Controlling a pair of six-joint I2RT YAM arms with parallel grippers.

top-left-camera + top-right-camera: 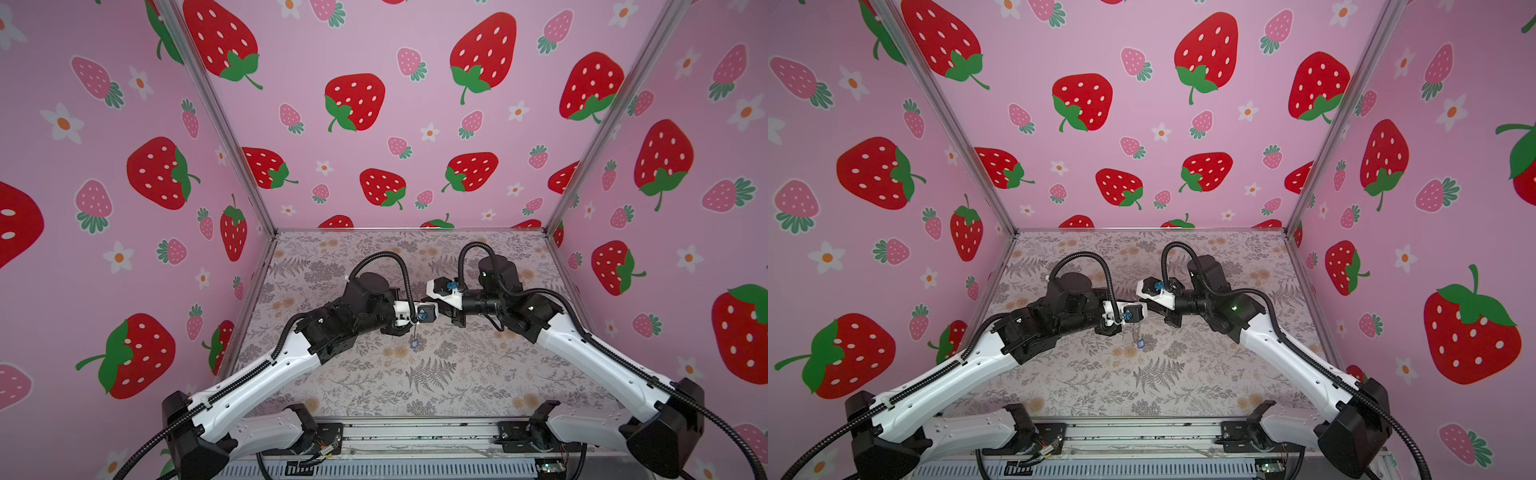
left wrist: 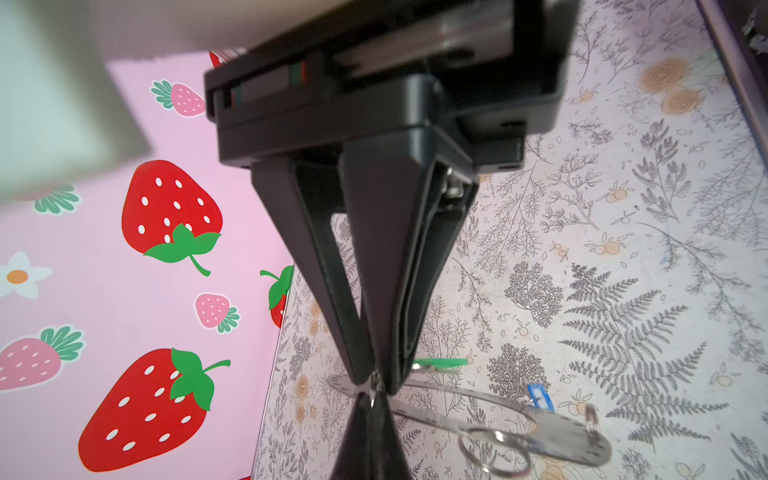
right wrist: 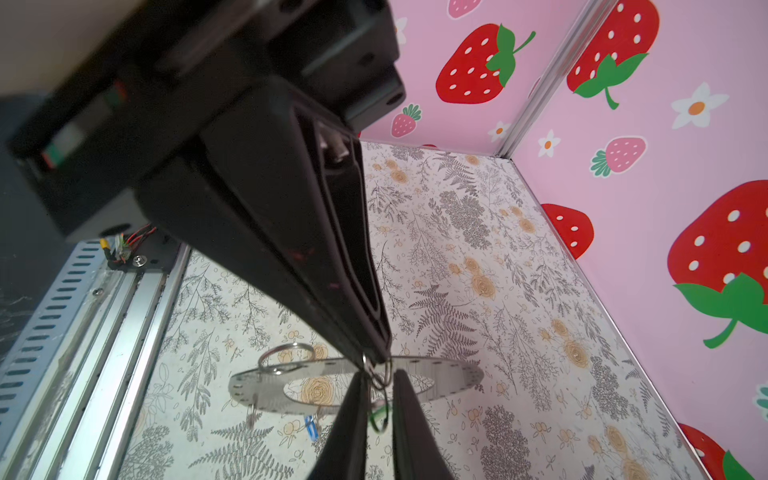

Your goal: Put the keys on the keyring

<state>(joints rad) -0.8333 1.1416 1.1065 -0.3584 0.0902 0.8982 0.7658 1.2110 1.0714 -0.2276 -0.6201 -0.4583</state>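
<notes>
Pink strawberry walls (image 1: 374, 124) box in a floral table (image 1: 457, 374). Both top views show the left arm (image 1: 257, 374) and right arm (image 1: 602, 357) meeting nose to nose mid-table, but the wrist housings hide the fingertips there. Only the wrist cams show the grip. Left wrist cam: left gripper (image 2: 377, 384) w/ jaws drawn together on the near rim of the keyring (image 2: 573, 440), at a spot where a small wire loop also sits; whether the loop is pinched too, can't tell. The right gripper's tip comes in from the opposite side as one dark wedge. Right wrist cam: right gripper (image 3: 376, 359) has its tips at the same rim spot, v. close together, but whether they clamp or have let go, can't tell. The keyring is off the table btwn the two grippers: a flat holed disc in the wrist cams, only a thin grey sliver below the left wrist in the top views. Blue key (image 2: 540, 397) hangs off the rim, seen in all views, e.g. (image 1: 414, 343). Green key (image 2: 440, 363) is just beside a left finger and shows in the wrist cams only. Small split rings (image 2: 494, 453) lie on the disc, too fine for the top views.
</notes>
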